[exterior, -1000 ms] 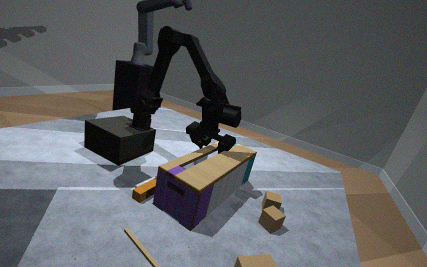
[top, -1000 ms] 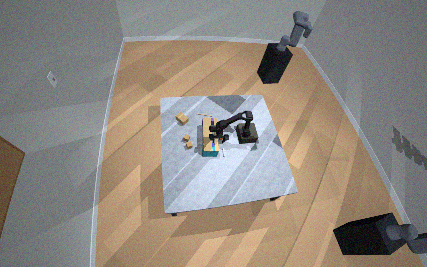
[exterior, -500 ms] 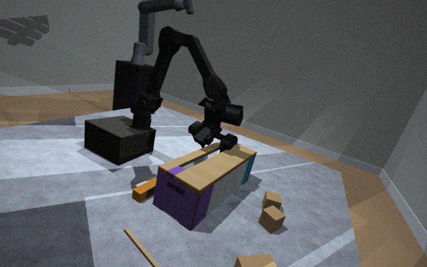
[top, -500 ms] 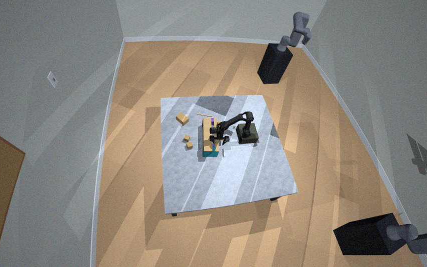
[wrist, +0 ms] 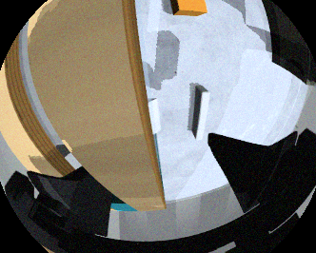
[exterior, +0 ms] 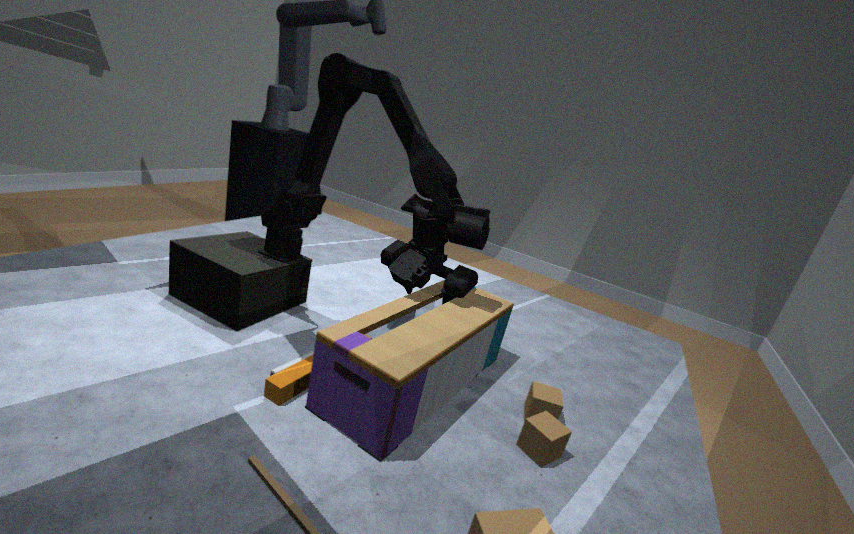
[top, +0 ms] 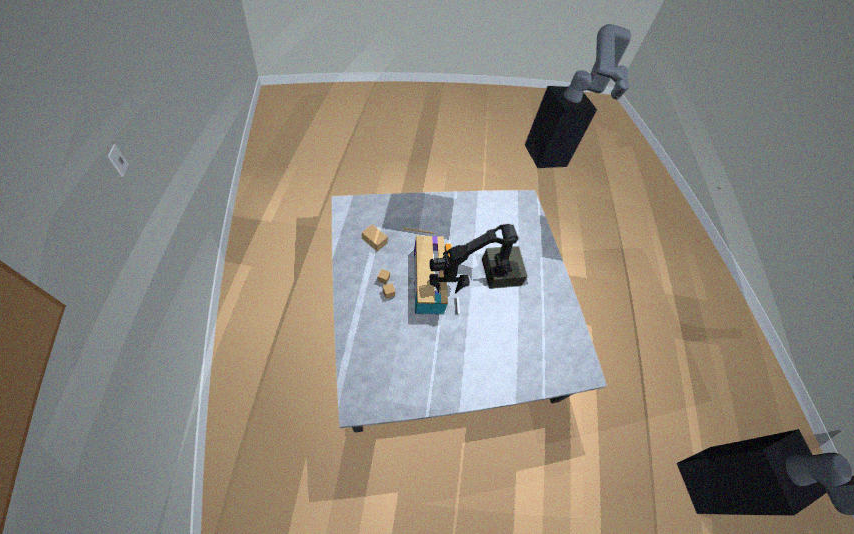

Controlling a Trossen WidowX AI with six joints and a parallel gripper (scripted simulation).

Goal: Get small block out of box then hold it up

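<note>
Grey table (exterior: 118, 344) carries the box (exterior: 417, 338), purple end left, teal end right. Above its teal end hovers the gripper (exterior: 431, 281), spread and empty; the block is probably hidden inside, below it.

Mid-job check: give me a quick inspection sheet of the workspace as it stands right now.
Surface: grey patched table, everything still on it.
Job's things: box upright, tan lid, purple end near, teal end far; block not visible in any view.
Clutter: orange bar beside the purple end; three tan cubes; thin wooden stick; small white piece.
Claw: claw open, empty, over the box's teal end, one finger above the lid.
Cables: nothing seen.
Surroundings: wooden floor, two grey arms on dark pedestals off the table.
</note>
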